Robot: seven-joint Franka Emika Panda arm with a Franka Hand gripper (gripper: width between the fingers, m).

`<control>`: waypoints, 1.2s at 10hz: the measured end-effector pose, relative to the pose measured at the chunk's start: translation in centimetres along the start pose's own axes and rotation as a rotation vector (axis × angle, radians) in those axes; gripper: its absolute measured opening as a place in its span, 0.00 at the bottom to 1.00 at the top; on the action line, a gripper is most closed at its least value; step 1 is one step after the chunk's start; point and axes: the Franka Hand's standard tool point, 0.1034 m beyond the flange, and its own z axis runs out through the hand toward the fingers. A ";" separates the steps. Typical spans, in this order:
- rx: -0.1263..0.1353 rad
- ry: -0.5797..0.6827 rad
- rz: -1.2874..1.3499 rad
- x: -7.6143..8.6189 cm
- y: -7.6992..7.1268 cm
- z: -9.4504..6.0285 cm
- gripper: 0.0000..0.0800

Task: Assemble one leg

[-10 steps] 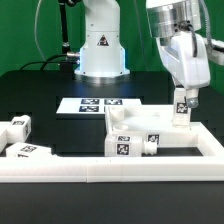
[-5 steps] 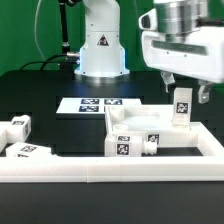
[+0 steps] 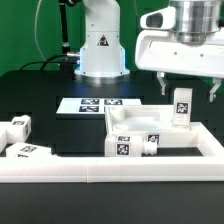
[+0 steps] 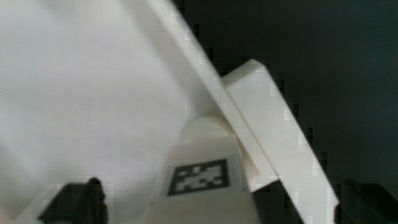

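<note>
A leg (image 3: pixel 181 105), a small white post with a tag on its side, stands upright at the corner of the white square panel (image 3: pixel 137 122) toward the exterior view's right. My gripper (image 3: pixel 189 88) is open and hangs just above it, one finger on each side of the leg's top and clear of it. In the wrist view the leg (image 4: pixel 228 150) rises between my two dark fingertips (image 4: pixel 75 202), with its tag facing the camera and the panel (image 4: pixel 89 80) behind it. My gripper (image 4: pixel 217 206) holds nothing.
Two more tagged white legs (image 3: pixel 17 128) (image 3: pixel 27 152) lie at the exterior view's left. The marker board (image 3: pixel 95 104) lies behind the panel. A long white rail (image 3: pixel 110 172) runs along the front and up the right side. The robot base (image 3: pixel 103 50) stands at the back.
One second ago my gripper was open around the top of the upright leg. It has since turned broadside. The leg stays standing.
</note>
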 end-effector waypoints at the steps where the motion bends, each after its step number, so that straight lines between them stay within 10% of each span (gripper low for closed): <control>1: 0.003 0.001 -0.051 0.4 0.3 -0.1 0.81; 5: 0.005 0.007 -0.234 1.5 0.5 -0.1 0.81; 9: 0.005 0.006 -0.215 1.4 0.5 0.0 0.36; 12: 0.011 0.001 -0.008 1.3 0.4 0.1 0.36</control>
